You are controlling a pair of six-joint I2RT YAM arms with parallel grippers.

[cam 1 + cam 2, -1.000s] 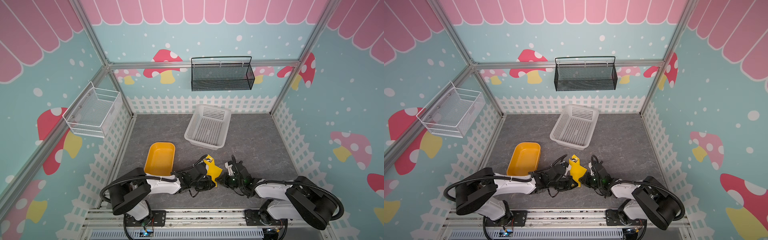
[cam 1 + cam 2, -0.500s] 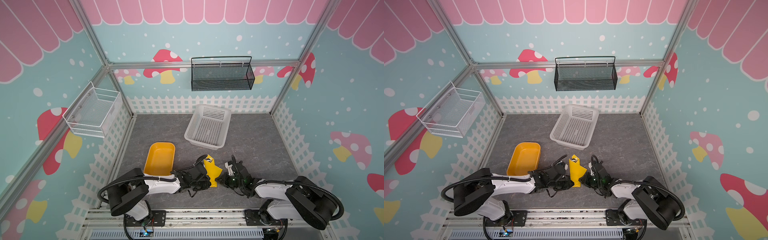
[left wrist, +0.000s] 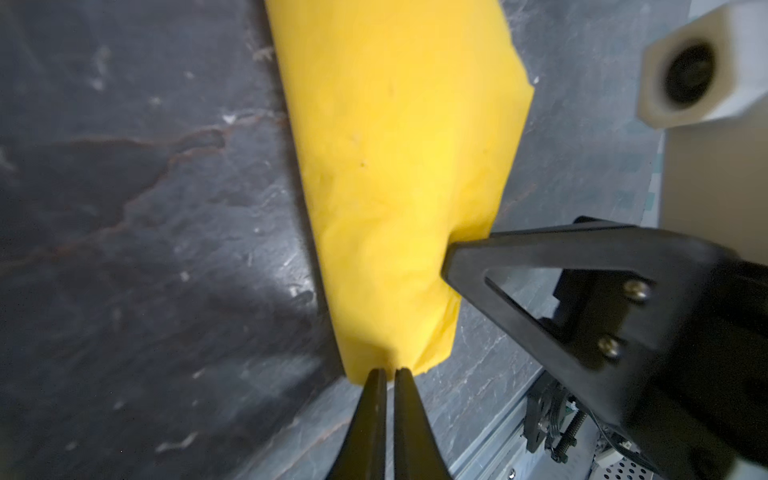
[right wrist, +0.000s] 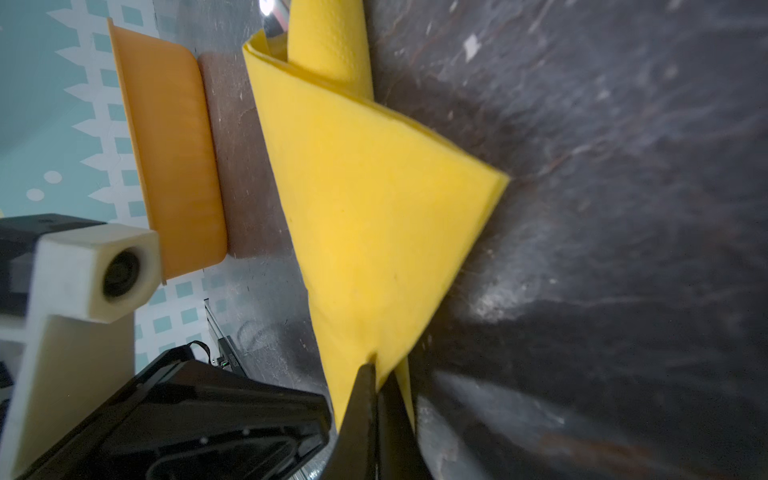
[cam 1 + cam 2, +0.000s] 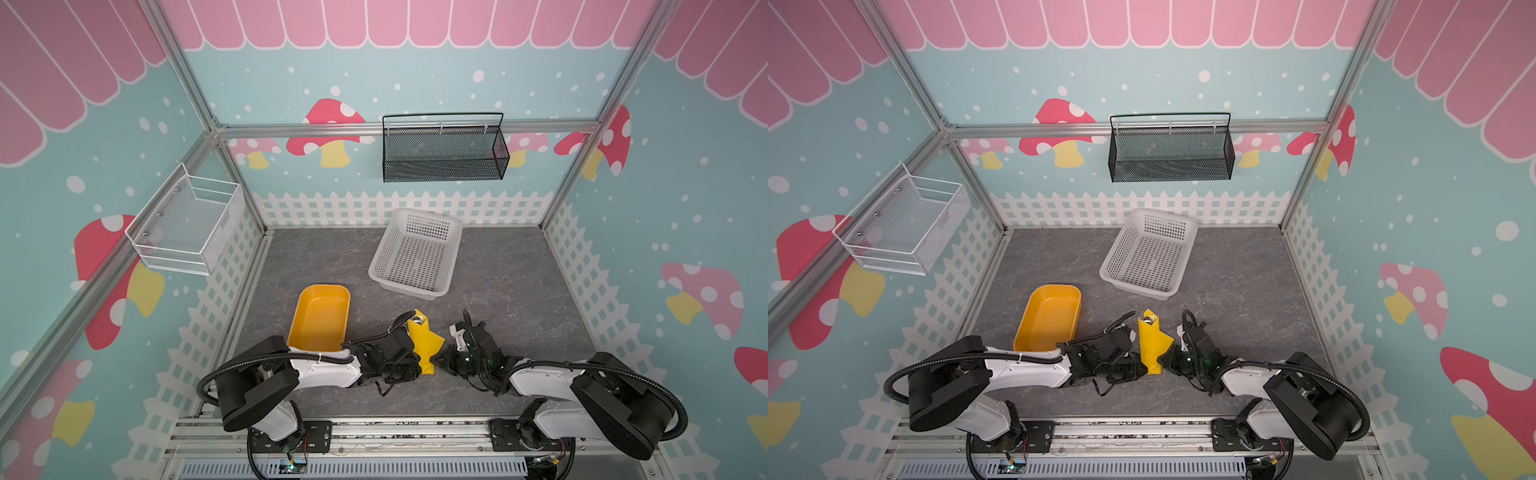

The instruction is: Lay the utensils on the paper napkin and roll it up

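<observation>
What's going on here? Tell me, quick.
Two robot arms are at a paper napkin wrapped around utensils on the grey table. The napkin is mostly rolled, with one triangular flap loose and metal showing at the far end. The right gripper is shut on the napkin's edge; the left gripper, jaws together, sits at the roll's near end.
</observation>
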